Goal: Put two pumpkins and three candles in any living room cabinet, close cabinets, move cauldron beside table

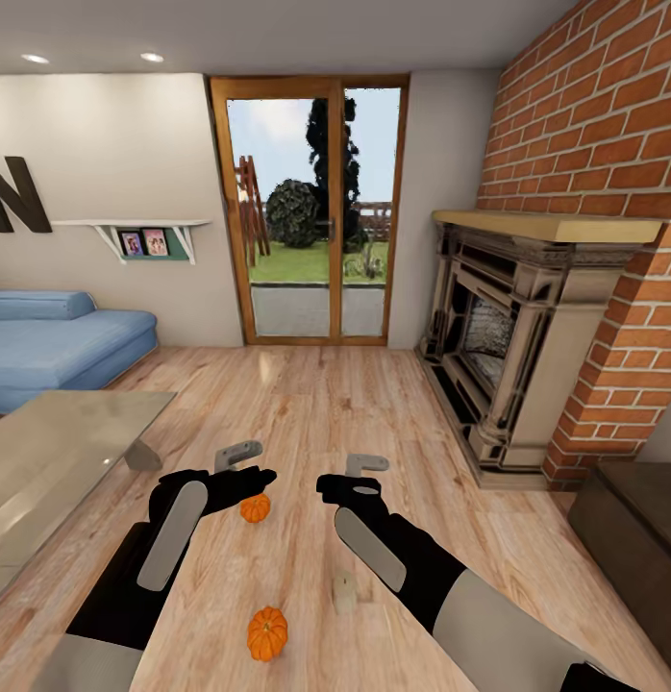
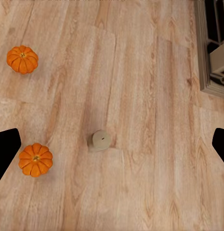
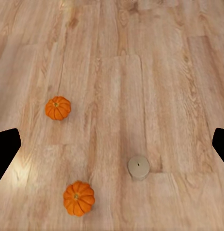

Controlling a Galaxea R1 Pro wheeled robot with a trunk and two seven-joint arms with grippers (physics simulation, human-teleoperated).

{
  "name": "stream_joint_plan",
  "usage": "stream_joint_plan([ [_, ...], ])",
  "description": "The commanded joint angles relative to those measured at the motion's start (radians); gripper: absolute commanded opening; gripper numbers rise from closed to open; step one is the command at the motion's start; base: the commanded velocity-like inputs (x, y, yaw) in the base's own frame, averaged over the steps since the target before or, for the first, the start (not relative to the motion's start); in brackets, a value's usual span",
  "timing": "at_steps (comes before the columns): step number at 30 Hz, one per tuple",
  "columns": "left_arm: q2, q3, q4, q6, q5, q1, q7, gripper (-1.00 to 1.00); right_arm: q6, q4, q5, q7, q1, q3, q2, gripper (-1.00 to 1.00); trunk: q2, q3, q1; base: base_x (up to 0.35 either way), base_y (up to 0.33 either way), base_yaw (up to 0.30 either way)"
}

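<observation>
Two orange pumpkins lie on the wood floor in front of me: one (image 1: 255, 508) just beyond my left hand, the other (image 1: 266, 632) nearer, between my arms. A pale candle (image 1: 344, 591) stands beside my right forearm. My left gripper (image 1: 237, 454) and right gripper (image 1: 367, 465) hover above the floor, both open and empty. The left wrist view has both pumpkins (image 2: 22, 58) (image 2: 35, 159) and the candle (image 2: 100, 140) below the open left gripper (image 2: 112, 147). The right wrist view shows the pumpkins (image 3: 58, 108) (image 3: 79, 198) and candle (image 3: 138, 167) under the right gripper (image 3: 112, 149). The cauldron is out of view.
The glass-topped table (image 1: 57, 452) stands at my left, with a blue sofa (image 1: 57, 346) behind it. The fireplace (image 1: 509, 365) and brick wall fill the right side. The dark-brown cabinet (image 1: 633, 519) sits at the lower right. A glass door (image 1: 316, 211) is straight ahead.
</observation>
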State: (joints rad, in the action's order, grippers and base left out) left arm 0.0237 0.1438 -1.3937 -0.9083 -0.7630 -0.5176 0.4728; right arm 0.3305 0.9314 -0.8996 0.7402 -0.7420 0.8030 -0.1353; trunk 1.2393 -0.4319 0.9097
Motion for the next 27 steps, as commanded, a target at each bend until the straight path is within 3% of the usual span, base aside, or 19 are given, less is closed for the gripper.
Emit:
stream_joint_plan([
  [1,0.001,0.002,-0.001,-0.001,-0.010,-0.001,0.010,1.00,0.004,0.001,-0.004,0.007,-0.001,0.002,0.000,1.00,0.001,-0.001,0.000,0.153,-0.039,0.015],
  [27,0.003,0.001,-0.005,-0.001,-0.007,-0.001,0.011,1.00,0.008,0.000,-0.003,0.005,-0.002,0.002,0.000,1.00,0.001,-0.002,0.000,0.282,-0.016,0.001],
])
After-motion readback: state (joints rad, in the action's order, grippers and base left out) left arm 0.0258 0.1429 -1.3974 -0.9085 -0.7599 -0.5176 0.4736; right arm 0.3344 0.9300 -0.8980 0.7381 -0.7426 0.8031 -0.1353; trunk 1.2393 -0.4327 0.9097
